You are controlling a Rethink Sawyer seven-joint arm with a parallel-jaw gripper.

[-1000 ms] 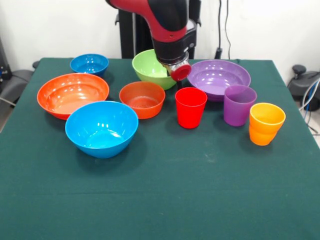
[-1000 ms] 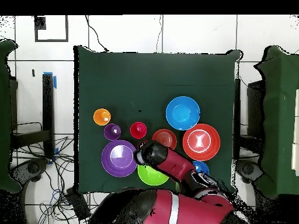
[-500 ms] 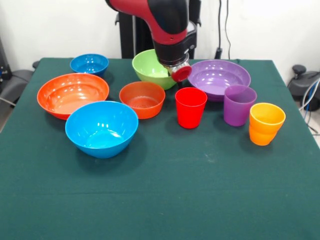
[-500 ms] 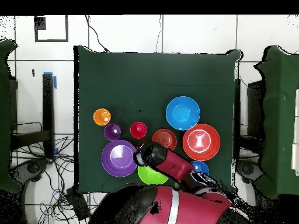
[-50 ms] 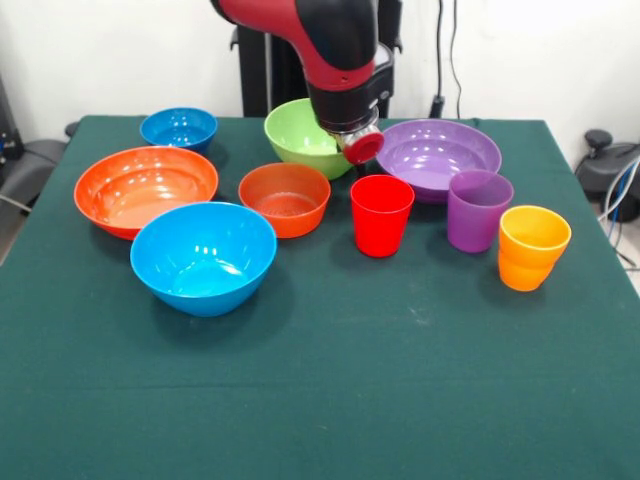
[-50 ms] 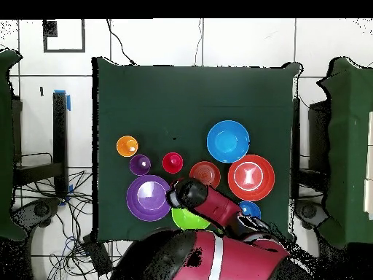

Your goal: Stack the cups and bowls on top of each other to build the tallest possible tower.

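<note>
1. Gripper (image 5: 360, 146) is hanging above the gap between the lime green bowl (image 5: 300, 137) and the purple bowl (image 5: 437, 155); the claw is released.
2. Nothing is sitting stacked: all glossy plastic pieces are standing apart on the matte green tablecloth (image 5: 400, 380).
3. Red cup (image 5: 381, 214), purple cup (image 5: 478, 209) and waisted orange cup (image 5: 532, 247) are forming a row.
4. Wide orange-red bowl (image 5: 145, 188), small orange bowl (image 5: 284, 198), deep light blue bowl (image 5: 203, 257) and dark blue bowl (image 5: 178, 128) are sitting upright, rims round.

Front view, relative to the red cup (image 5: 381, 214): two cups (image 5: 479, 209) right, small bowl (image 5: 285, 198) left, wide bowl (image 5: 437, 155) behind-right.
</note>
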